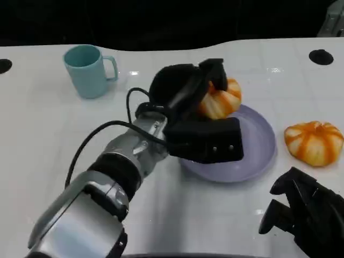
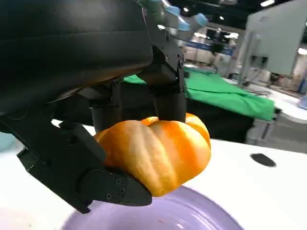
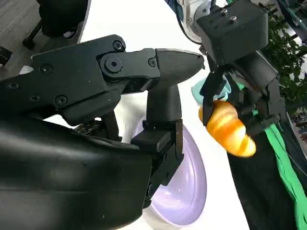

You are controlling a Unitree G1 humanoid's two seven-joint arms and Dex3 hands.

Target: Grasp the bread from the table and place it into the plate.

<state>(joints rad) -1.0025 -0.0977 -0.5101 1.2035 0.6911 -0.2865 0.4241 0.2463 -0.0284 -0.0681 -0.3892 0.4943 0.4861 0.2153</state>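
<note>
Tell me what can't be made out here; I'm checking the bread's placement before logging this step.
- Head view: the left hand covers much of the held bread, so its gap above the plate is unclear.
- Left wrist view: the plate's near side is cut off by the frame edge.
- Head view: the right hand is cut off at the corner.

Exhibition hall: green-draped tables [image 2: 225, 93], booths.
</note>
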